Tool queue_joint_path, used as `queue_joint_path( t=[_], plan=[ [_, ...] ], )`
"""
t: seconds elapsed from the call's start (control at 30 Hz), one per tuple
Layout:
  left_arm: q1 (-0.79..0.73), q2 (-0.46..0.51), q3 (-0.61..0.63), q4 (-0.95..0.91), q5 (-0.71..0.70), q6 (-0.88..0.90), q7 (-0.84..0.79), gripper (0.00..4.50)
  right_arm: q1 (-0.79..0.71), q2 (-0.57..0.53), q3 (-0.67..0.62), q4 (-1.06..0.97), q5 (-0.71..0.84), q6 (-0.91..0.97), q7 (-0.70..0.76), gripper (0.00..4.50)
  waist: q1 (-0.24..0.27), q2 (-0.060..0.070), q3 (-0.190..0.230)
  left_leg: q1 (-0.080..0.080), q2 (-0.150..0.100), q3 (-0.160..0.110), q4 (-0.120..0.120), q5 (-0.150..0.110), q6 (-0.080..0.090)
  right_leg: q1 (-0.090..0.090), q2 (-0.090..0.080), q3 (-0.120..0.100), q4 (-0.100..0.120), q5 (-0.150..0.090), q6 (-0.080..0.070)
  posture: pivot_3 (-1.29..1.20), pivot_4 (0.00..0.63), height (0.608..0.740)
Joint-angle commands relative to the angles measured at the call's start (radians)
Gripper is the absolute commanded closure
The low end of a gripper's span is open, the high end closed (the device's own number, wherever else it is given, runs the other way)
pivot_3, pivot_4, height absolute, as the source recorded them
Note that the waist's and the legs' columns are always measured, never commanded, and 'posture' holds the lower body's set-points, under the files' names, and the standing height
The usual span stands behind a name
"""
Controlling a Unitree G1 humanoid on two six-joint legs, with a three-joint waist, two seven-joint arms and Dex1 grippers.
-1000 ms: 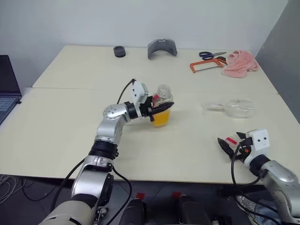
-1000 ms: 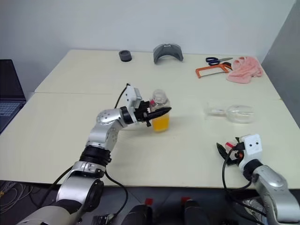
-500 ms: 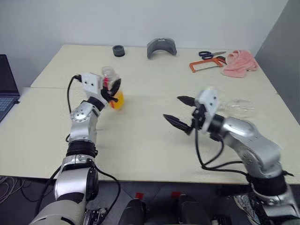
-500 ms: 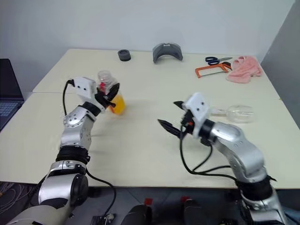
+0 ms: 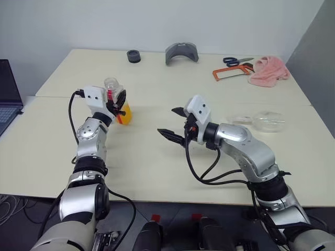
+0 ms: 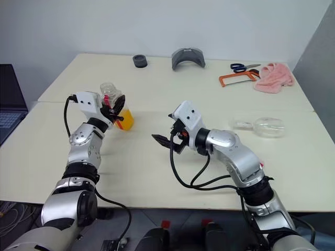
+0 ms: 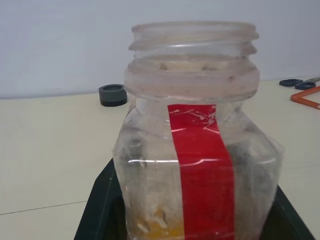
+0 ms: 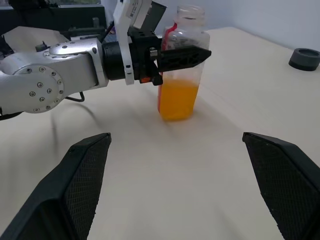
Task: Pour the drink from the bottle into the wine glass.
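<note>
Right, bottle in my left grip, glass lying flat on its side.

I have the left gripper (image 6: 116, 109) pinched around the bottle (image 6: 114, 106), upright near the left side of the table (image 5: 157, 167); the neck is open with no cap on, and the drink (image 8: 177, 99) fills only the lower part, so keeping it vertical stops a spill, as I judge it. My right gripper (image 5: 174, 123) hangs over mid-table with its fingers spread wide and nothing between them, pointing toward the bottle. The wine glass (image 5: 264, 121) lies tipped over, well apart to the right, so I reckon it must be stood up before pouring. Count: one bottle, one glass, plus one pair of scissors (image 5: 238, 61), one pink cloth (image 5: 268, 70), one small black ring (image 5: 133, 56).
</note>
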Motion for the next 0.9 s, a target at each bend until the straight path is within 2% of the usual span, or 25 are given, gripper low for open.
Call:
queue_joint_path(
  t=[0.03, 0.1, 0.27, 0.63, 0.9],
  plan=[
    [-0.032, 0.010, 0.007, 0.030, 0.014, -0.051, 0.037, 2.20, -0.021, 0.013, 0.005, -0.018, -0.009, -0.012, 0.009, 0.00, -0.001, 0.000, 0.000, 0.000, 0.000, 0.000, 0.000, 0.000, 0.000, 0.000, 0.000, 0.000, 0.000, 0.000, 0.000, 0.00, 0.150, 0.740],
    [-0.031, 0.009, 0.001, 0.040, 0.022, -0.060, 0.049, 1.74, -0.018, 0.017, 0.001, -0.022, -0.011, -0.008, 0.010, 0.00, -0.001, 0.000, 0.000, 0.000, 0.000, 0.000, 0.000, 0.000, 0.000, 0.000, 0.000, 0.000, 0.000, 0.000, 0.000, 0.00, 0.150, 0.740],
    [-0.001, -0.020, -0.005, 0.002, 0.018, -0.063, 0.054, 0.08, -0.004, 0.013, -0.016, -0.046, -0.008, 0.013, 0.004, 0.00, -0.001, 0.000, 0.000, 0.000, 0.000, 0.000, 0.000, 0.000, 0.000, 0.000, 0.000, 0.000, 0.001, 0.000, 0.000, 0.00, 0.150, 0.740],
    [0.180, -0.025, -0.020, -0.232, 0.032, 0.031, 0.126, 0.04, 0.048, -0.030, -0.045, -0.112, 0.010, 0.057, 0.019, 0.00, -0.005, 0.000, 0.000, 0.000, 0.001, 0.000, 0.000, 0.000, 0.001, -0.001, 0.000, 0.001, 0.001, 0.000, 0.000, 0.00, 0.150, 0.740],
    [0.322, -0.016, -0.024, -0.419, 0.022, 0.142, 0.137, 0.04, 0.161, -0.083, -0.074, -0.203, 0.040, 0.107, 0.009, 0.00, -0.005, 0.000, 0.000, 0.000, 0.002, 0.000, -0.001, -0.001, 0.001, -0.001, -0.001, 0.001, 0.001, 0.000, 0.000, 0.00, 0.150, 0.740]
  ],
)
